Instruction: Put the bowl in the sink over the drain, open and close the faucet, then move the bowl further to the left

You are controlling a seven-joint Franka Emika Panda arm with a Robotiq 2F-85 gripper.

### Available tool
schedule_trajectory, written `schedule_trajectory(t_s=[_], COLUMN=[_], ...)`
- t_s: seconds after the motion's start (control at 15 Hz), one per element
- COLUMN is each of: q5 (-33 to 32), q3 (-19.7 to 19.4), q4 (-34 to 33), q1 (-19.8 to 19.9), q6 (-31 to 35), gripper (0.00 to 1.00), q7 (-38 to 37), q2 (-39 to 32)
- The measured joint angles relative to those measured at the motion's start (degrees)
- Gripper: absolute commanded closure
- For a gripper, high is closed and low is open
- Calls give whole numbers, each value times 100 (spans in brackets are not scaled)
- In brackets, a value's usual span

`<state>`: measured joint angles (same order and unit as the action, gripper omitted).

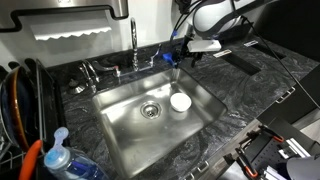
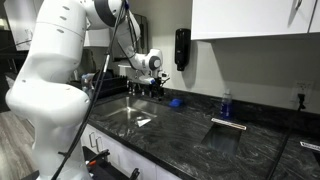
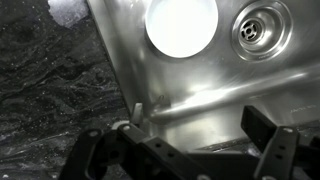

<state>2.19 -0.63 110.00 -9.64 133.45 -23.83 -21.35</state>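
The small white bowl (image 1: 180, 102) sits on the floor of the steel sink (image 1: 120, 100), just right of the round drain (image 1: 150, 110) and not covering it. In the wrist view the bowl (image 3: 181, 25) is beside the drain (image 3: 262, 25). The chrome faucet (image 1: 134, 45) rises at the sink's back edge. My gripper (image 1: 183, 50) hovers above the counter at the sink's back right corner, open and empty. In the wrist view the gripper (image 3: 190, 140) has its dark fingers (image 3: 265, 125) spread wide over the sink rim. In an exterior view the gripper (image 2: 150, 65) hangs above the counter.
A blue sponge-like object (image 1: 170, 58) lies on the counter beside the gripper. A clear blue-capped bottle (image 1: 55, 155) stands at the front left, beside a dish rack (image 1: 20, 100). A dark soap dispenser (image 2: 182, 48) hangs on the wall. Dark marbled countertop (image 2: 250, 140) surrounds the sink.
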Motion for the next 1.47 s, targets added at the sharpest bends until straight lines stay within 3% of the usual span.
schedule_trajectory(t_s=[0.4, 0.73, 1.0, 1.47], q5=[227, 226, 226, -44], q3=[375, 431, 431, 155], q4=[-30, -22, -11, -25], q1=[28, -8, -128, -529], q6=[-302, 426, 992, 785], gripper=[0, 0, 0, 0], q7=[652, 651, 527, -169], q2=[-226, -718, -1123, -1418])
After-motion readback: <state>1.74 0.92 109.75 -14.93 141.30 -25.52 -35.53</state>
